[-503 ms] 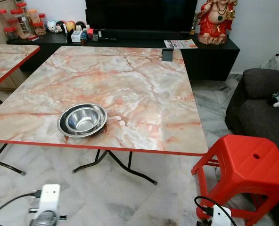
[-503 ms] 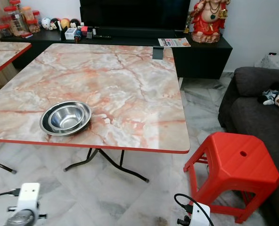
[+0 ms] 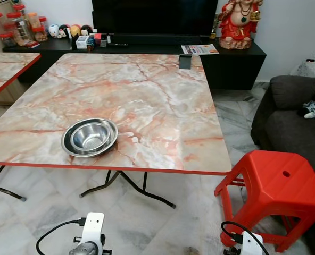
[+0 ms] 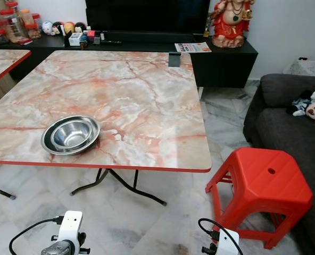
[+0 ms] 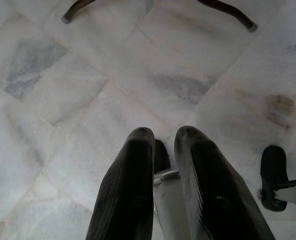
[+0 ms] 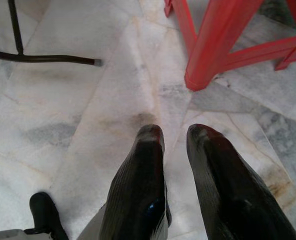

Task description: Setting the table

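Left hand [image 5: 164, 145]: hangs low over the pale marble floor [image 5: 88, 90], fingers [image 5: 130, 180] set close with a narrow gap, holding nothing.
Right hand [image 6: 174, 137]: hangs low over the floor near a leg of the red stool [image 6: 213, 45], fingers narrowly apart, holding nothing.
Arms: the white wrists show at the near edge, the left one [image 3: 91, 236] with a black cable, the right one [image 3: 248, 244] beside the stool.
Stool: red plastic, on the floor at the near right corner of the counter [image 3: 147, 95], just apart from it.
Bowls [image 3: 90, 137]: two steel bowls nested one inside the other, upright, on the counter near its near left edge.
Counter: marble-patterned top with a red rim on black folding legs; a small dark object [image 3: 185, 62] stands at its far right edge.
Second counter [image 3: 8, 66]: same pattern, to the left, apart from the first.
Sofa [image 3: 301, 122]: dark grey, on the right, with soft toys [image 4: 312, 106] on it.
Far wall: a black low cabinet [image 3: 232, 64] carrying a red figurine [image 3: 240, 24], a magazine [image 3: 200, 49], jars [image 3: 16, 26] and small items.
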